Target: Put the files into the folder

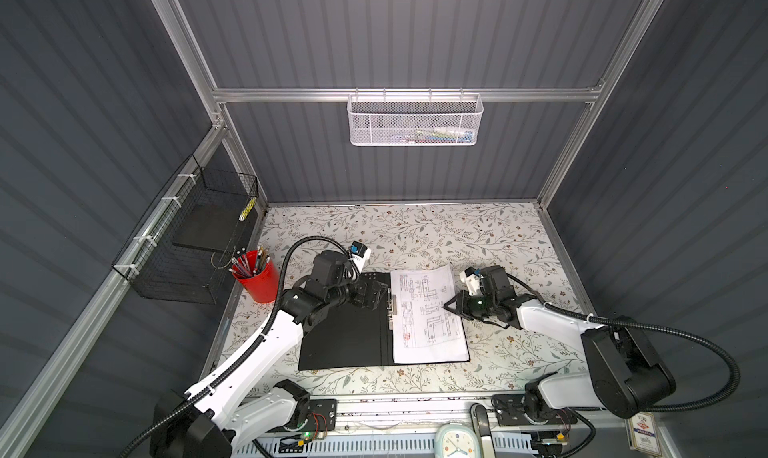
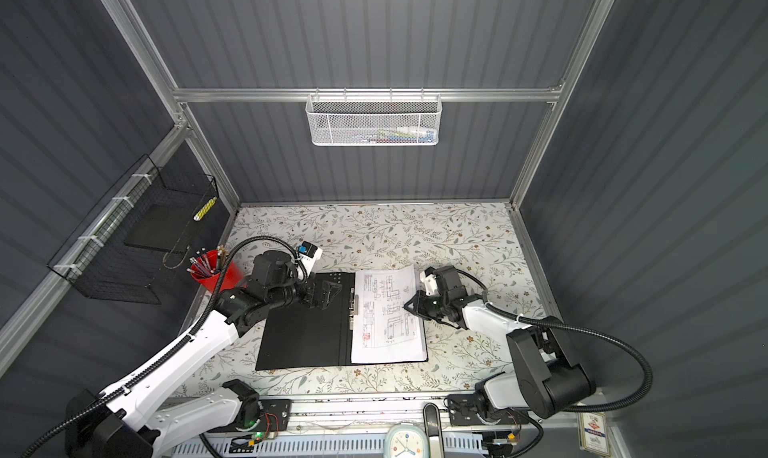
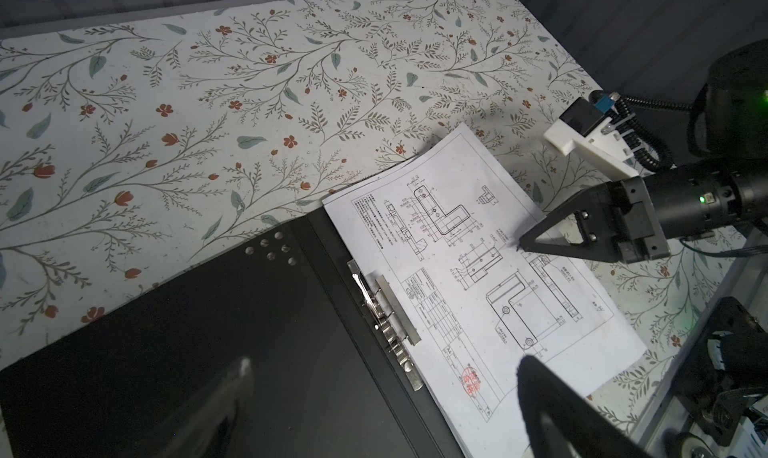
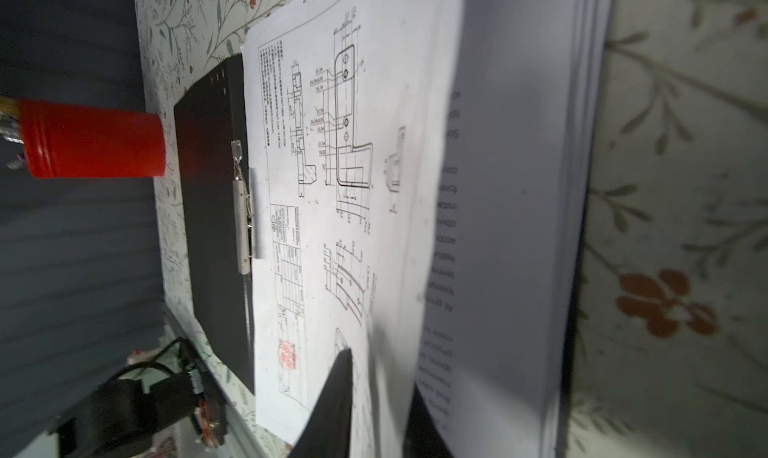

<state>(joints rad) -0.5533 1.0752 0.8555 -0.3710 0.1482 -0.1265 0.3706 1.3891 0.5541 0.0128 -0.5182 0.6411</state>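
The folder [image 1: 345, 339] [image 2: 303, 335] lies open on the table, black inside up, with its metal clip [image 3: 386, 318] at the spine. The files [image 1: 428, 331] [image 2: 386, 331] are stacked on its right half, with a technical drawing on top. My left gripper [image 1: 372, 295] [image 3: 386, 366] hovers open over the spine and holds nothing. My right gripper [image 1: 446, 306] [image 4: 380, 377] is at the stack's right edge. Its fingers stand slightly apart, and the drawing's lifted edge runs between them. Text sheets [image 4: 498, 185] show beneath the drawing.
A red cup of pencils [image 1: 257, 279] stands left of the folder. A black wire basket [image 1: 187, 252] hangs on the left wall and a white mesh basket [image 1: 415, 121] on the back rail. A small clock [image 1: 455, 441] sits at the front edge.
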